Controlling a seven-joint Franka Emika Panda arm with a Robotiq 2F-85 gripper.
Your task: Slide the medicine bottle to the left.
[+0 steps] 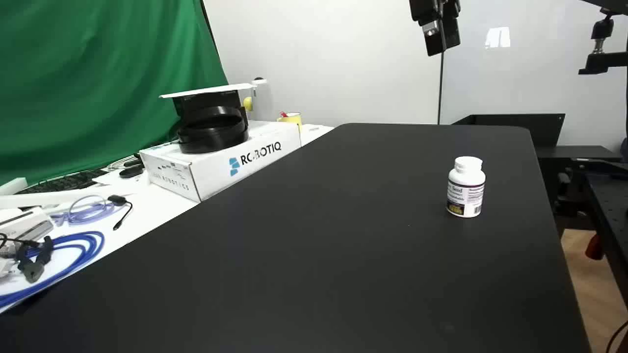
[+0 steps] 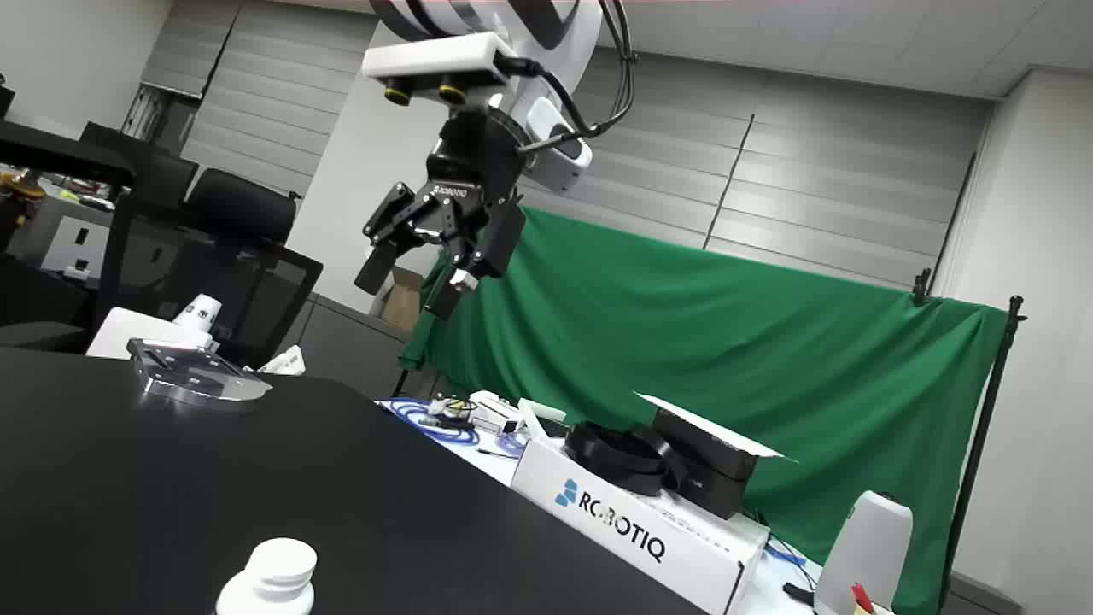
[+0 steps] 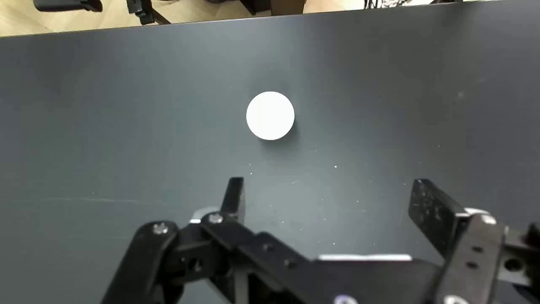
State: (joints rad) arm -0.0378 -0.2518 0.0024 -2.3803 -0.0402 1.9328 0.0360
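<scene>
Medicine bottle (image 1: 466, 189), white, labelled: stood upright on black table (image 1: 314, 235), near right edge in exterior view, toward far right corner. Jaws: hung above table, spread wide, well apart from bottle. White box (image 1: 221, 171), ROBOTIQ-lettered: lay beyond left edge, same view, black ring-shaped item (image 1: 213, 142) on top.

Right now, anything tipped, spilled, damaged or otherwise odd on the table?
Nothing major. The medicine bottle stands upright and capped on the black table, no spill showing, the gripper open above. Only oddity: pale specks and a faint streak on the surface in the wrist view; dust or wear, can't tell.
</scene>
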